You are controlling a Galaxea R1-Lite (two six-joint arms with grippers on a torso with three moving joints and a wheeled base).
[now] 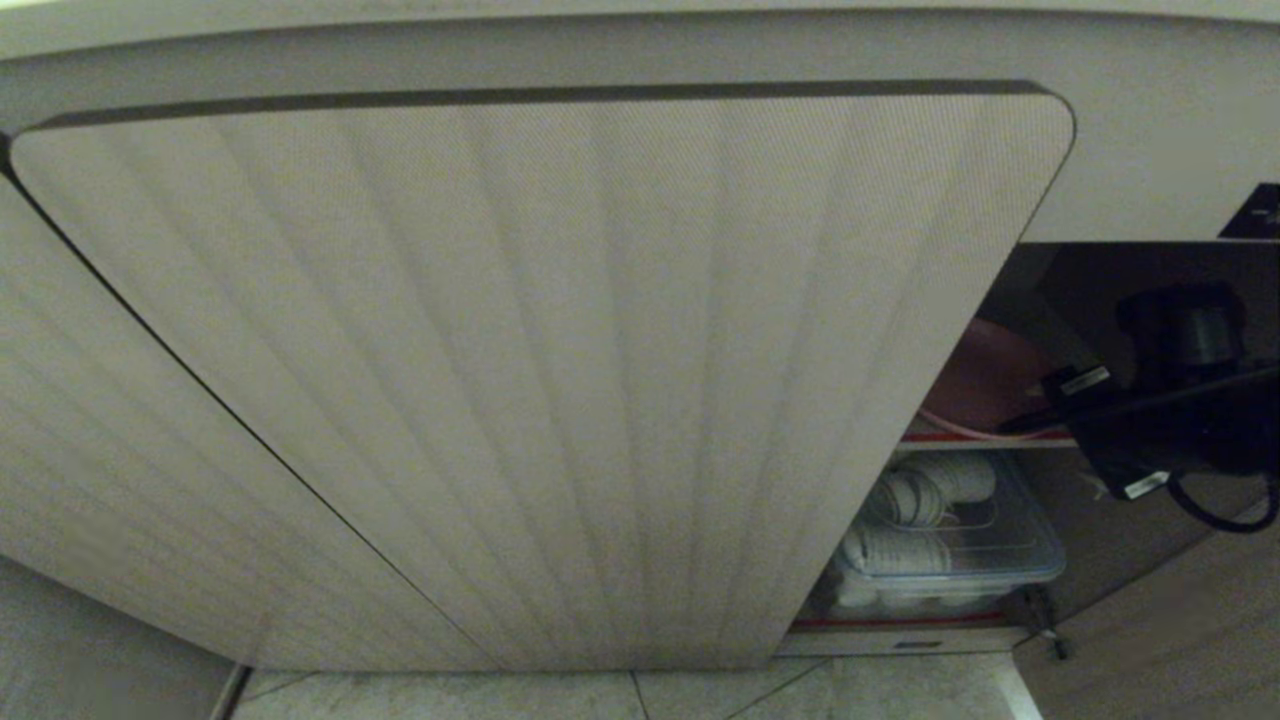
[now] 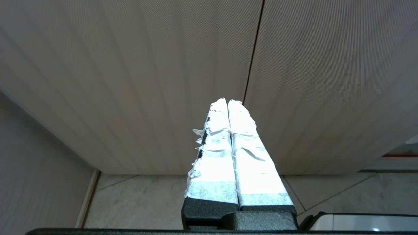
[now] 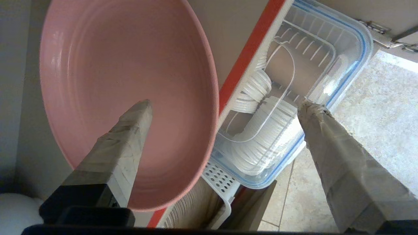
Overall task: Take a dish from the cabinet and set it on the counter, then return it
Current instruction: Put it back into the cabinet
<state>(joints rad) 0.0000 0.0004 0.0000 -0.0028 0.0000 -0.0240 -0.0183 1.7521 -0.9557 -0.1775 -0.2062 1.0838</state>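
Pink plate [image 3: 130, 81] lay on the cabinet shelf [image 3: 248, 52]; right gripper [image 3: 225, 107] jaws released, straddling its rim; left gripper [image 2: 228, 104] clenched, idle.

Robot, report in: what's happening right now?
Right pincer open at pink plate, on shelf. Left pincer shut, parked. Plastic box below.

One pink dish [image 3: 124, 81], one clear plastic box [image 3: 329, 58], two fluted cabinet doors [image 1: 560, 380].

My cabinet's red-edged shelf [image 3: 248, 55] carries the pink plate [image 3: 124, 65], while a clear lidded container [image 1: 950, 550] sits on the cabinet floor below.
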